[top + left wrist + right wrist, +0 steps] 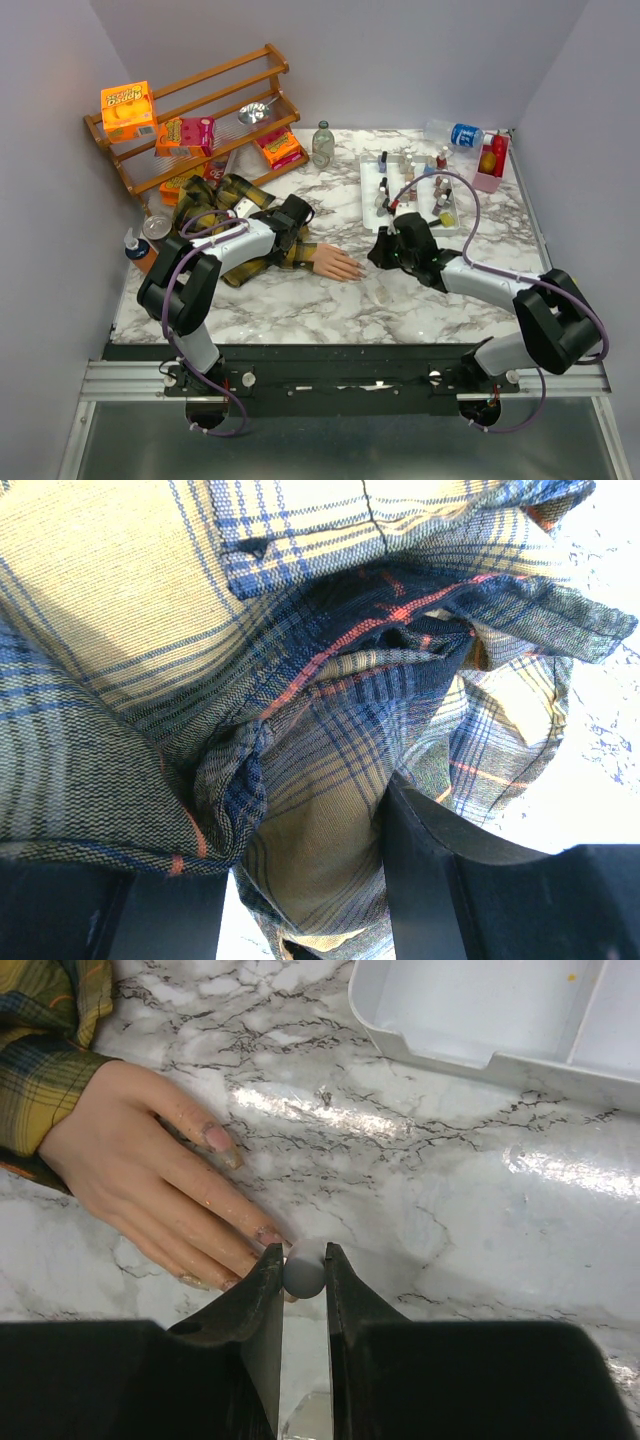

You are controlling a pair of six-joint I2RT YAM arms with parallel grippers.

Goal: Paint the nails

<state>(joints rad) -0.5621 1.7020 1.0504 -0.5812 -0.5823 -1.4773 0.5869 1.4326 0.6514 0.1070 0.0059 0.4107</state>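
The nails [216, 1138] sit at the fingertips of a peach mannequin hand [130, 1160] that lies flat, palm down, on the marble table [450, 1210], near its middle. They look smeared with a dull, brownish tint (the thumb nail shows best). The hand sticks out of a yellow-and-black plaid sleeve [45, 1070] on its left.

At the tip of the longest finger, the right gripper [303, 1255] has its jaws pressed onto a small grey rounded piece [304, 1270]. That piece sits just against the fingertip. What it belongs to I cannot tell. The gripper's dark fingers [262, 1300] hide the ends of the lower fingers in the wrist view.

The left gripper [300, 880] is down on the sleeve behind the wrist. Bunched plaid cloth fills the gap between its two fingers, pinched there.

Beyond the hand, toward the far right, a white tray [372, 188] holds a cluster of small polish bottles [440, 200]. Its near corner is close to the right gripper but apart from the hand. Further back stand a glass bottle [322, 143], a lying water bottle [455, 133] and a pink box [490, 165]. A wooden rack [190, 110] with bright boxes leans at the far left.
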